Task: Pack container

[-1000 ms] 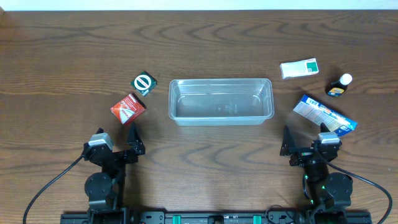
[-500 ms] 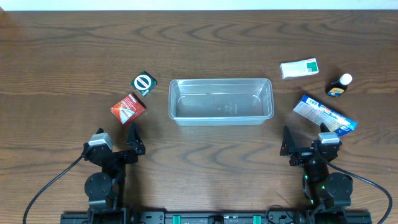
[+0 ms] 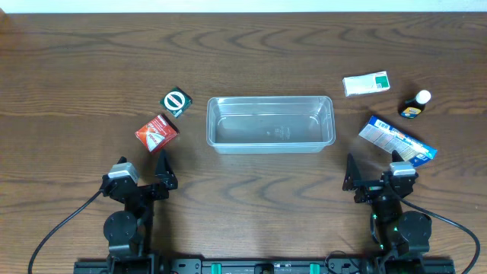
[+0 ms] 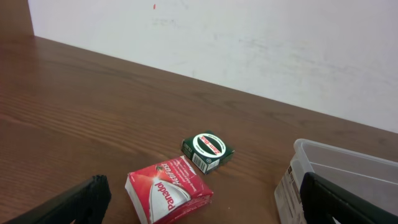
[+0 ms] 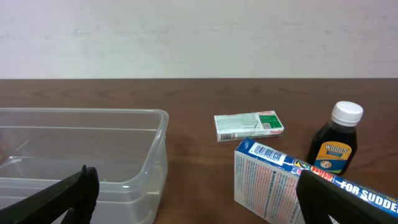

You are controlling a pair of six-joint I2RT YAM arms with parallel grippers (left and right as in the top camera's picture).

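Container (image 3: pixel 270 123) sits mid-table, nothing in it. Left gripper (image 3: pixel 163 173) and right gripper (image 3: pixel 354 180) are parked on its near side, fingers wide, holding nothing. Red box (image 3: pixel 157 132) is to its left and blue box (image 3: pixel 397 140) to its right, so you likely get one first pick per arm.

Left end effector (image 3: pixel 163 173) lower left, right end effector (image 3: pixel 351 180) lower right. Both jaws spread wide, holding nothing.
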